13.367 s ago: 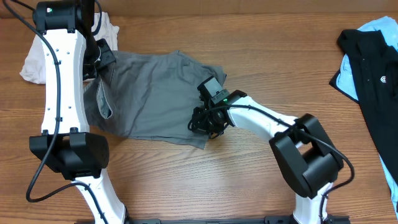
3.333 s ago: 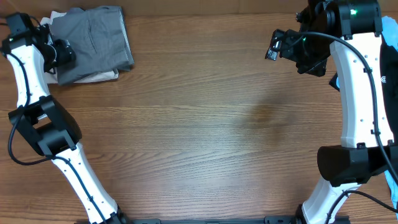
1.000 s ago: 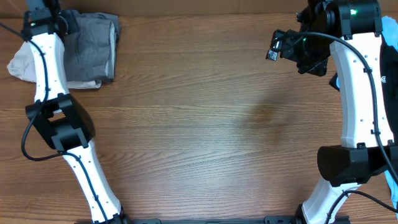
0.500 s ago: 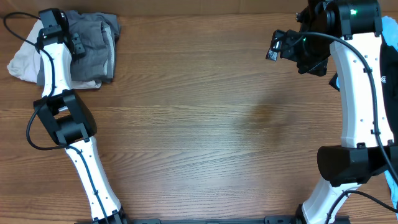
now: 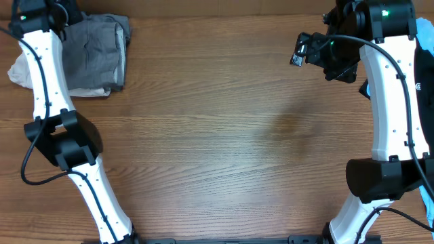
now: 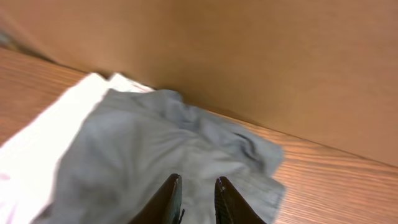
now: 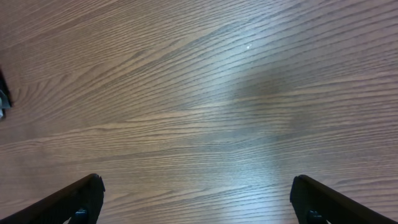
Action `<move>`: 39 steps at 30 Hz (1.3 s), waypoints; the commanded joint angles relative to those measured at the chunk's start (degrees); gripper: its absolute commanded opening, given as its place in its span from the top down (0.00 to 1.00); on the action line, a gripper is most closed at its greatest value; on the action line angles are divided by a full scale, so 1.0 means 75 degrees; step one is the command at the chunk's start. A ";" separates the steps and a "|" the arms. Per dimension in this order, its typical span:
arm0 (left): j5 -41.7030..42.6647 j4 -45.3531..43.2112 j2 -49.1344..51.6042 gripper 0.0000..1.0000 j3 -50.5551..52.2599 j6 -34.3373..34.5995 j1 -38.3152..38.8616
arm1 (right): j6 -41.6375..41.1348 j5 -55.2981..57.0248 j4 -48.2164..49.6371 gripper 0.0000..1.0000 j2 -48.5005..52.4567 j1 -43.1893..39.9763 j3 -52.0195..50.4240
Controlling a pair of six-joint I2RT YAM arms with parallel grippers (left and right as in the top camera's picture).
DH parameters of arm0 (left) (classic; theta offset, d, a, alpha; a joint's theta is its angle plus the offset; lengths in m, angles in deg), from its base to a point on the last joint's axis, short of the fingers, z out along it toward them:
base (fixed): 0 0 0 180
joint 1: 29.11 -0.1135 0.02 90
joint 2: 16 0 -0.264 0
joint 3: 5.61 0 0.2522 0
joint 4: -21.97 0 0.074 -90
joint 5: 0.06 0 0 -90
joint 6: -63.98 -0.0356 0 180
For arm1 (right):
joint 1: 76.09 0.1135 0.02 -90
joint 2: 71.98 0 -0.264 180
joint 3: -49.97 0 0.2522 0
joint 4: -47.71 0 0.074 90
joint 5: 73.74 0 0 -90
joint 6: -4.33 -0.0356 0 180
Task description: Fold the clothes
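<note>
The grey shorts (image 5: 98,51) lie folded at the table's far left corner, on top of cream shorts (image 5: 19,70) that stick out to the left. In the left wrist view the grey shorts (image 6: 161,143) fill the middle and the cream cloth (image 6: 37,155) lies left of them. My left gripper (image 6: 198,179) hovers high above the grey cloth, its jaws a narrow gap apart and nothing between them. My right gripper (image 5: 303,51) is wide open over bare wood, far from the grey shorts; the right wrist view shows only table between its fingers (image 7: 84,196).
A brown wall (image 6: 261,56) rises right behind the pile. A light-blue garment (image 5: 426,30) shows at the right edge, behind the right arm (image 5: 390,102). The left arm (image 5: 47,74) runs along the table's left side.
My left gripper has parted its jaws, letting go of the grey shorts, and the arm has swung left and back. The right arm has opened its gripper, risen and swung right.
</note>
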 commanded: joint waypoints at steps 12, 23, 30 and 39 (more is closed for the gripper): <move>0.0326 0.0472 0.2317 0.73 0.0061 0.0119 0.0341 | 0.0029 0.0017 0.0012 0.00 -0.0221 0.0017 -0.0032; -0.0332 0.1451 -0.0259 0.19 0.0058 0.0064 -0.0160 | 0.0026 0.0015 0.0012 0.00 -0.0221 0.0017 -0.0032; 0.0831 0.3130 -0.0886 0.00 0.0058 0.0268 -0.0481 | -0.0009 -0.0560 0.0012 0.00 -0.0481 0.0017 -0.0029; 0.2363 0.4855 -0.3587 0.00 0.0058 0.0379 -0.0472 | 0.0035 -0.0557 0.0012 0.00 -0.2629 0.0017 -0.0029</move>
